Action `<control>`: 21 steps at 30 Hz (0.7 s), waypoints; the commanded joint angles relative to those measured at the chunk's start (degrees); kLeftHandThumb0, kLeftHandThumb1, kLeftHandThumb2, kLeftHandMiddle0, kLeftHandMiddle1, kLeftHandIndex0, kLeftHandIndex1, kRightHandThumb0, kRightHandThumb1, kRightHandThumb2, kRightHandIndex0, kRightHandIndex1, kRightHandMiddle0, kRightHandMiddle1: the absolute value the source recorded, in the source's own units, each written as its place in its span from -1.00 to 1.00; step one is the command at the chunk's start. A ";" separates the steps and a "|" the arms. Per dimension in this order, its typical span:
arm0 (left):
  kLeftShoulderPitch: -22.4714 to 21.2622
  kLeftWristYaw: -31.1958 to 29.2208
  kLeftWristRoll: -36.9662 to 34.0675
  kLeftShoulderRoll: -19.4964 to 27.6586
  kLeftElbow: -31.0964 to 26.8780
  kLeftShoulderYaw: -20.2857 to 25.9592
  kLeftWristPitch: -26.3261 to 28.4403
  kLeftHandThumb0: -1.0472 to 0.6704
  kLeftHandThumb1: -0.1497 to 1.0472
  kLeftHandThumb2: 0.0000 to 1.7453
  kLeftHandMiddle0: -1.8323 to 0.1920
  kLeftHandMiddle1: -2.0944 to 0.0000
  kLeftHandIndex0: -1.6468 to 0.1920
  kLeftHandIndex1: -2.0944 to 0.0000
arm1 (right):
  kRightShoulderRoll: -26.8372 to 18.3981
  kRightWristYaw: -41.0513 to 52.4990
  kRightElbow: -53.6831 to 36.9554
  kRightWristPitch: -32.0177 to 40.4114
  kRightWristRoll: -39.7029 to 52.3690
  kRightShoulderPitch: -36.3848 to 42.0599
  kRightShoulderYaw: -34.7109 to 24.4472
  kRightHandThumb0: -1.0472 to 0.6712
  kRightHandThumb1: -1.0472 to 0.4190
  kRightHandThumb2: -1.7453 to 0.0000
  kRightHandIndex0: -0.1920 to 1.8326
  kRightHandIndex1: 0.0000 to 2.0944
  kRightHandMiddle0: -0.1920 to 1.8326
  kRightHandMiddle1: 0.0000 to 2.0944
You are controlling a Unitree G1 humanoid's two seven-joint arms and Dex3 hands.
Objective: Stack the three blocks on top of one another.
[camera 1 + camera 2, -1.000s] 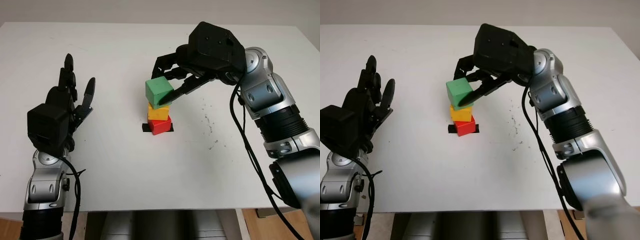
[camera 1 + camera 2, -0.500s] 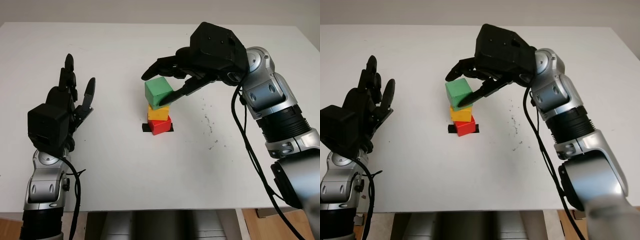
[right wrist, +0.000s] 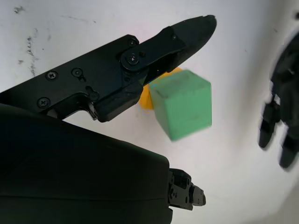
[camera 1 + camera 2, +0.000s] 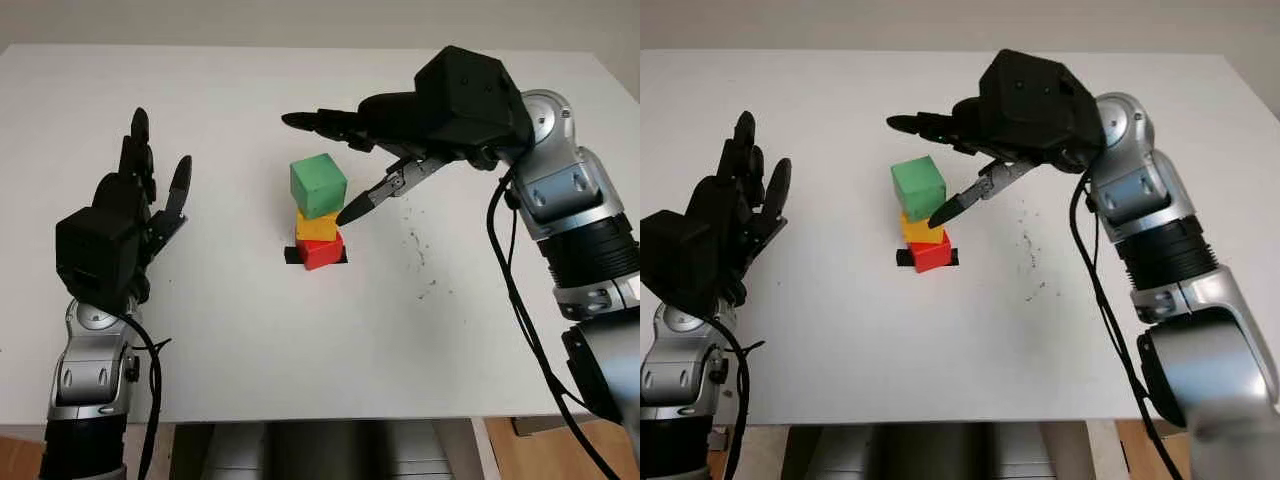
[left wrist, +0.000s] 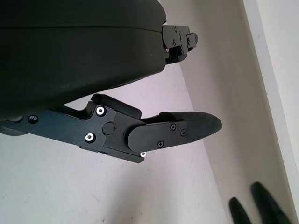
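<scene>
The left hand [image 4: 115,230] is raised over the white table's [image 4: 230,330] left side, open and holding nothing. At centre the green block [image 4: 318,185] tops the yellow block [image 4: 316,226] and red block [image 4: 320,250], apparently on a black marker [image 4: 290,257]. The right hand [image 4: 400,130] hovers just beside the stack, empty, fingers wide.

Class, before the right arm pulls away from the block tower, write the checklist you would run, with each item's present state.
1. Green block on the yellow block: ok.
2. Yellow block on the red block: ok.
3. Green block squarely aligned with those below: not ok, offset and turned.
4. Right hand free of the green block: ok, open.
5. Left hand away from the stack: ok, open, raised at the table's left.
</scene>
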 commanded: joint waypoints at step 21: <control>0.57 0.37 -4.36 -1.67 1.50 1.72 -3.11 -0.52 1.00 -0.43 0.97 0.96 0.93 0.96 | 18.21 -32.47 -3.60 3.79 17.31 20.36 -18.39 -0.73 -1.00 0.08 -1.00 -1.00 -1.00 -1.00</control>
